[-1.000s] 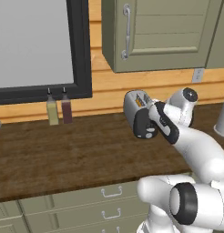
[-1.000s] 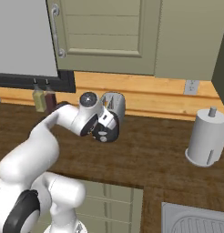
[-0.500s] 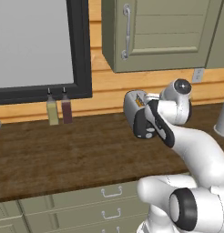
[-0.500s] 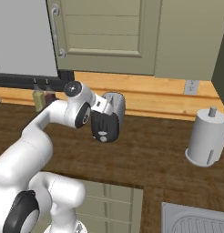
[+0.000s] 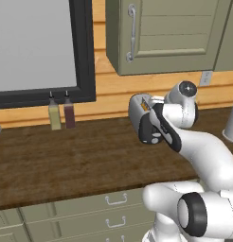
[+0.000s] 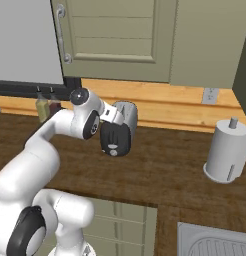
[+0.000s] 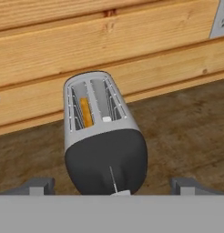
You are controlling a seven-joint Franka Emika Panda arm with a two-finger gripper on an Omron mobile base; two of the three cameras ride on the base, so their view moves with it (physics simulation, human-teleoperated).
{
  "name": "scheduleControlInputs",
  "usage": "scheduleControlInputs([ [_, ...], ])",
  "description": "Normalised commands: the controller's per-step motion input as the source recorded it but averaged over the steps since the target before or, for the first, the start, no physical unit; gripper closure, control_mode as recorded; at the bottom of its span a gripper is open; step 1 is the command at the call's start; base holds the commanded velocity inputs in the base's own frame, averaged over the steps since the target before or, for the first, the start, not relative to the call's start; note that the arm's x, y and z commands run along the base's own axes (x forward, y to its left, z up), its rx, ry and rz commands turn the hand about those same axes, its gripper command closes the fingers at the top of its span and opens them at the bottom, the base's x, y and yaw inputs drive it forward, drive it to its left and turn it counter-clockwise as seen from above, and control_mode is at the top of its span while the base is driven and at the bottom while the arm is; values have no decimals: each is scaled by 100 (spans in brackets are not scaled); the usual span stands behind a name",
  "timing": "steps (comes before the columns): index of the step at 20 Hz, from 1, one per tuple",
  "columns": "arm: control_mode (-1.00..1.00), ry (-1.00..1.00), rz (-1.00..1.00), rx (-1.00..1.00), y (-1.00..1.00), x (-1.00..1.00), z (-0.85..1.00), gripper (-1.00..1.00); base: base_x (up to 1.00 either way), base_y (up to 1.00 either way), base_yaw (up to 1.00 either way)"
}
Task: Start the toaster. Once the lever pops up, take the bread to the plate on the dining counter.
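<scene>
Toaster (image 7: 104, 141) with bread (image 7: 86, 112) in left slot, near wooden back wall (image 7: 132, 50). Open hand (image 7: 114, 185) just before its dark front, fingers (image 7: 38, 185) wide. Bare dark wood counter (image 7: 186, 132) around; bottles (image 5: 61, 113), paper towel roll (image 6: 226, 152) well apart.

One silvery rounded toaster (image 7: 104, 141), one tan bread slice (image 7: 86, 112), two small bottles (image 5: 61, 111), one grey paper-towel roll (image 6: 228, 153).

Even, soft rendered light in all 3 views; sharp focus throughout, no glare, faint shadows on the wooden worktop (image 5: 66, 156).
</scene>
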Motion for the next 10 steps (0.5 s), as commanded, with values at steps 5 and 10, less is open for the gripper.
scheduleControlInputs([
  [5,-100,0,0,-1,4,1,0,-100,0,0,0],
  [10,-100,0,0,0,0,0,0,-100,0,0,0],
])
